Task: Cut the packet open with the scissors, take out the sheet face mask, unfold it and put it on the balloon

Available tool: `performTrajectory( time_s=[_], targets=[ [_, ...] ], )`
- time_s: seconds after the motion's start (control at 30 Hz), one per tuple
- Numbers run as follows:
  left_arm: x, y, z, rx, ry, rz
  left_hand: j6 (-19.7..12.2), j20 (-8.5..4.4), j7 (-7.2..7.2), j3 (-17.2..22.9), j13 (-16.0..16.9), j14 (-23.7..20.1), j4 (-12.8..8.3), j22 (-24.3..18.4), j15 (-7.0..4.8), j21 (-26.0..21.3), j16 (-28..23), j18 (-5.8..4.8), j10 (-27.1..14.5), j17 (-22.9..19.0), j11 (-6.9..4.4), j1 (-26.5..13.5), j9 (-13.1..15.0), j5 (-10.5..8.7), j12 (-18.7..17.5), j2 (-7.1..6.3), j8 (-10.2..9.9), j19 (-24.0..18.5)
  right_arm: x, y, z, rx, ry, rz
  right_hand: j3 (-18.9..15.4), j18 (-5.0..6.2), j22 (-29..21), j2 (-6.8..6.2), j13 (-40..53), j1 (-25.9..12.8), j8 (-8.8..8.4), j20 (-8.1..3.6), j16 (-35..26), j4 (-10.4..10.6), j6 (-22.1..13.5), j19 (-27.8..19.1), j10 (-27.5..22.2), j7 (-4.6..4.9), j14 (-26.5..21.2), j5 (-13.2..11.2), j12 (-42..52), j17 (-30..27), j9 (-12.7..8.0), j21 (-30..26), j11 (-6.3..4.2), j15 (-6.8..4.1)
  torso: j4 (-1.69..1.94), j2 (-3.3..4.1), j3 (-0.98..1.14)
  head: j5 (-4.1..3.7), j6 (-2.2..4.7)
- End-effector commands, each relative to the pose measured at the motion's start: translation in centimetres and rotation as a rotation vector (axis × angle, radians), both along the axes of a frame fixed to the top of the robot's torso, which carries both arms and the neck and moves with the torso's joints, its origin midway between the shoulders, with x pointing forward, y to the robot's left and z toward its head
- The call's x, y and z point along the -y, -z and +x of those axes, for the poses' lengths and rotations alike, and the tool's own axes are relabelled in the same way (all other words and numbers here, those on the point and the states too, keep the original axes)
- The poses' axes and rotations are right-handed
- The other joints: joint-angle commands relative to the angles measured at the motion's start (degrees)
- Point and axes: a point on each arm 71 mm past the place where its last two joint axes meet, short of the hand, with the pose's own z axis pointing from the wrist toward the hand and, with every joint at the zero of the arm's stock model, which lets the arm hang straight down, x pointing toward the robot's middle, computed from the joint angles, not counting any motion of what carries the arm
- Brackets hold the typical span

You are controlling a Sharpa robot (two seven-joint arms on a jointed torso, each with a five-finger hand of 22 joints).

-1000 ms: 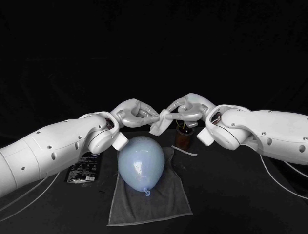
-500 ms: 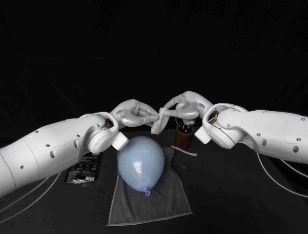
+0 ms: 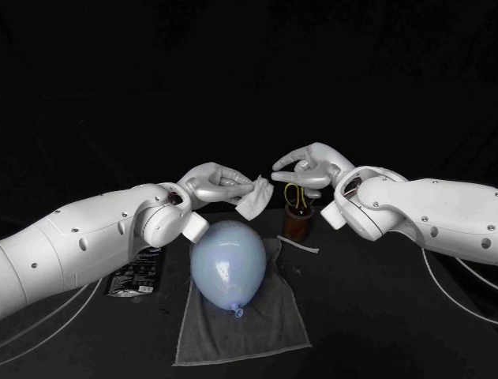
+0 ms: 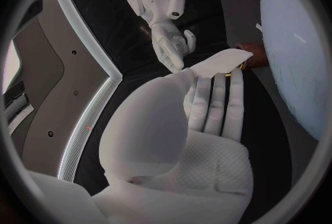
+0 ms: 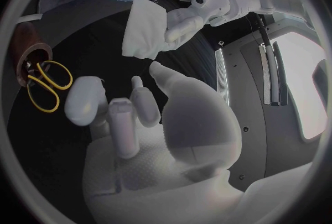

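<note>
1. The folded white sheet face mask [image 3: 250, 197] is pinched in the fingers of the left hand [image 3: 212, 183] and is raised above the far end of the pale blue oval balloon [image 3: 228, 264].
2. The right hand [image 3: 309, 168] is held just right of the mask and apart from it. Its fingers are apart and nothing is gripped.
3. The balloon is laid on a grey cloth towel [image 3: 249, 328], with its knot toward the near side.
4. The yellow-handled scissors [image 3: 294, 194] are stood in a brown cylindrical holder [image 3: 297, 227], just right of the balloon's far end.
5. The black packet [image 3: 135, 275] is laid flat on the black table [image 3: 374, 316], left of the balloon.
</note>
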Motion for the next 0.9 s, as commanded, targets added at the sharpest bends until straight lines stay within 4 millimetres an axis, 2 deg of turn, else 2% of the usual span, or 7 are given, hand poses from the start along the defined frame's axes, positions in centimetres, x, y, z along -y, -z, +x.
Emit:
performTrajectory(
  time_s=[0.03, 0.07, 0.1, 0.2, 0.27, 0.57, 0.9],
  targets=[
    [-0.5, 0.4, 0.4, -0.098, -0.105, -0.015, -0.21, 0.01, 0.18, 0.51, 0.04, 0.52, -0.10, 0.18, -0.03, 0.44, 0.32, 0.42, 0.59, 0.16, -0.03, -0.70, 6.95, 0.21, 0.02, 0.10, 0.31, 0.46, 0.5, -0.2, -0.4, 0.026, 0.071, -0.004, -0.59, 0.53, 0.87, 0.94, 1.60, 0.97, 2.24, -0.11, -0.07, 0.29, 3.82, 0.17, 0.04, -0.79, 4.95, 0.39, 0.39, 10.95, 0.77, 0.35, -0.71, -0.24, 0.03, 0.02, 0.00, 0.09, 0.07],
    [-0.5, 0.4, 0.4, -0.109, -0.119, -0.016, -0.21, -0.02, 0.18, 0.58, 0.05, 0.56, -0.17, 0.24, -0.06, 0.54, 0.42, 0.43, 0.66, 0.21, -0.06, -0.80, 7.04, 0.21, 0.03, 0.08, 0.37, 0.50, 0.6, -0.3, -0.6, 0.029, 0.080, -0.004, -0.72, 0.50, 0.98, 1.12, 1.78, 1.16, 2.72, -0.24, -0.03, 0.40, 4.37, 0.33, 0.31, -1.08, 5.00, 0.40, 0.73, 11.08, 0.93, 0.56, -0.96, -0.46, 0.03, 0.02, 0.00, 0.09, 0.07],
    [-0.6, 0.5, 0.4, -0.116, -0.126, -0.017, -0.20, -0.04, 0.20, 0.64, 0.05, 0.62, -0.22, 0.30, -0.09, 0.64, 0.52, 0.43, 0.75, 0.25, -0.10, -0.90, 7.13, 0.21, 0.04, 0.08, 0.43, 0.54, 0.7, -0.3, -0.7, 0.030, 0.085, -0.004, -1.03, 0.34, 1.46, 1.70, 2.50, 1.76, 4.47, -0.81, 0.12, 0.65, 6.33, 0.98, 1.34, -2.10, 5.18, 0.49, 1.93, 11.61, 1.54, 1.47, -1.87, -1.20, 0.00, 0.02, 0.00, 0.12, 0.11],
    [-0.7, 0.6, 0.5, -0.146, -0.159, -0.016, -0.19, -0.11, 0.38, 0.86, 0.06, 0.72, -0.39, 0.47, -0.20, 0.89, 0.79, 0.43, 0.98, 0.38, -0.26, -1.18, 7.37, 0.22, 0.08, 0.05, 0.58, 0.61, 0.5, -0.3, -1.6, 0.023, 0.088, 0.000, -1.46, 0.01, 2.29, 2.44, 4.50, 2.32, 6.70, -1.75, 0.24, 1.10, 8.35, 2.02, 3.66, -3.48, 5.35, 0.55, 4.65, 12.10, 2.43, 3.05, -3.07, -2.25, 0.00, 0.02, 0.00, 0.17, 0.06],
    [-0.7, 0.7, 0.5, -0.161, -0.177, -0.014, -0.20, -0.17, 0.55, 1.04, 0.08, 0.85, -0.60, 0.61, -0.32, 1.10, 1.06, 0.42, 1.26, 0.50, -0.36, -1.38, 7.56, 0.22, 0.14, -0.07, 0.68, 0.64, 0.1, -0.3, -2.1, 0.010, 0.081, 0.005, -1.52, -0.22, 2.82, 2.82, 6.04, 2.62, 7.38, -2.18, 0.38, 1.29, 8.78, 2.59, 5.20, -3.98, 5.49, 0.58, 6.55, 12.61, 2.70, 4.04, -3.52, -2.68, -0.01, 0.04, 0.00, 0.18, 0.05],
    [-0.5, 0.9, 0.4, -0.208, -0.233, -0.031, -0.09, -0.35, 0.76, 1.57, 0.11, 1.13, -1.29, 1.01, -0.51, 1.70, 1.78, 0.39, 1.93, 0.81, -0.50, -1.80, 7.94, 0.23, 0.30, -0.54, 0.87, 0.65, -2.1, 1.0, -3.6, -0.088, 0.068, 0.027, -1.29, -0.55, 3.62, 3.36, 7.86, 3.35, 7.57, -2.75, 0.59, 1.34, 8.60, 3.44, 6.99, -4.33, 5.68, 0.55, 8.76, 13.31, 2.82, 5.47, -3.96, -3.17, 0.01, -0.01, 0.03, 0.24, -0.08],
    [-0.2, 0.9, 0.1, -0.236, -0.237, -0.050, -0.02, -0.40, 0.79, 1.80, 0.10, 1.07, -1.58, 1.16, -0.53, 1.89, 1.99, 0.34, 2.06, 0.90, -0.52, -1.97, 8.03, 0.23, 0.30, -0.79, 0.91, 0.55, -4.1, 2.4, -2.9, -0.128, 0.111, 0.026, -1.41, -0.58, 3.62, 3.05, 8.18, 3.25, 6.77, -2.79, 0.53, 1.55, 7.73, 3.50, 7.32, -3.91, 5.64, 0.52, 9.15, 13.12, 2.46, 5.37, -3.66, -3.03, 0.04, 0.06, 0.04, 0.19, 0.04]
  ],
)
